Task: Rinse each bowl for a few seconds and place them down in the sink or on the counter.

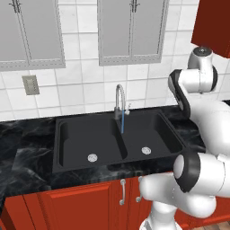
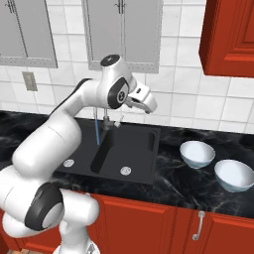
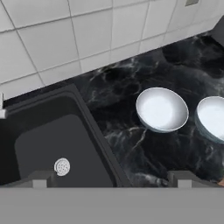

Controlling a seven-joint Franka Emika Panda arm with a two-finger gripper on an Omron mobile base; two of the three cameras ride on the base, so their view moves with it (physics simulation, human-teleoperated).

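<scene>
1. Sink: black rectangular double basin, silver drains, curved silver faucet running a thin blue stream.
2. Bowls: two round, deep, glossy white, blue-tinged; near bowl and far bowl sit upright on the veined black worktop, right of the sink, close together but apart.
3. Gripper: jaws spread wide, empty, high above the sink's edge.
4. Handling advice: descend over the near bowl's rim, one finger inside, one outside; avoid nudging its neighbour.

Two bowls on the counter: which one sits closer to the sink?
The left bowl, right beside the sink's right rim. The other bowl lies farther right along the counter, nearer its front edge.
</scene>
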